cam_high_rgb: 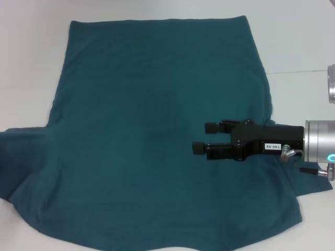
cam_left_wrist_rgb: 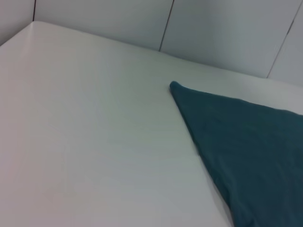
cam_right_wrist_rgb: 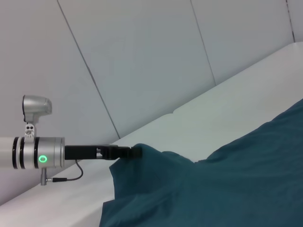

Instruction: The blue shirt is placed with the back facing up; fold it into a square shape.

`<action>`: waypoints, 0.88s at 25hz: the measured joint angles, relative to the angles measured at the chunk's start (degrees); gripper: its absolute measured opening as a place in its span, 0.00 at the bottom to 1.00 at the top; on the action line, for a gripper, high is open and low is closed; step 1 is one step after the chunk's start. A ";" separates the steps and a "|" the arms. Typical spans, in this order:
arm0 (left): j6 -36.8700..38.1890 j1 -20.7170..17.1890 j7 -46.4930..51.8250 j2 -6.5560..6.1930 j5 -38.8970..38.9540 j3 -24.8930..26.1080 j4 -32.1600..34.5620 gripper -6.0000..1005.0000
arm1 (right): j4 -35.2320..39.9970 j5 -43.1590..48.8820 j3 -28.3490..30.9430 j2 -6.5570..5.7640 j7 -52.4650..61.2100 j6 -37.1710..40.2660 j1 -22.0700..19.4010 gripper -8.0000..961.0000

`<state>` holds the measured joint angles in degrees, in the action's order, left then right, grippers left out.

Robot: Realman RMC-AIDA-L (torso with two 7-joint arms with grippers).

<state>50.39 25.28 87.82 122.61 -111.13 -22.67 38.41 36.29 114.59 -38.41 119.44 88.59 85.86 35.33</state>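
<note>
Right claw (cam_high_rgb: 205,137) hangs over the right half of the shirt (cam_high_rgb: 146,130), fingers apart w/ nothing between them, tips pointing toward the shirt's middle; can't tell from the head view if it touches the cloth or floats just above. Left claw (cam_right_wrist_rgb: 135,152) is outside the head view, but the right wrist view catches it at the shirt's far side, apparently pinched on a bit of cloth that rises to a peak at its tip. Shirt lies spread on the white table (cam_high_rgb: 31,63), plain side up, mostly flat, hem away from the robot, sleeves near it; the left sleeve runs off the edge of the head view, and the right side shows a soft ridge next to the right claw. Likely step: bring one side of the shirt over toward its middle, so the task looks barely begun, no clean fold showing yet. To do it well, IMO: right claw should take the shirt's right edge, not mid-panel, grab one layer only, lift just enough to clear the cloth below, and carry it parallel to the shirt's centre line so the fold edge comes out straight. Keep both sides moving evenly, else the cloth drags and bunches.
</note>
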 joint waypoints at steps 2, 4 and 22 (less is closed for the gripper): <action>1.38 -0.22 0.66 0.26 0.10 0.00 1.07 0.01 | 0.00 0.00 0.00 0.00 0.00 0.00 0.00 0.94; 3.60 -0.33 1.40 0.38 0.31 0.00 1.87 0.01 | 0.00 0.01 0.00 0.00 0.00 0.00 0.00 0.94; 18.69 1.18 4.81 1.21 0.65 -0.14 0.68 0.01 | -0.61 0.02 0.00 0.00 -0.66 0.01 -0.36 0.93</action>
<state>69.08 26.46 92.63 123.82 -110.48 -22.81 39.09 35.68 114.61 -38.41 119.44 87.93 85.87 34.97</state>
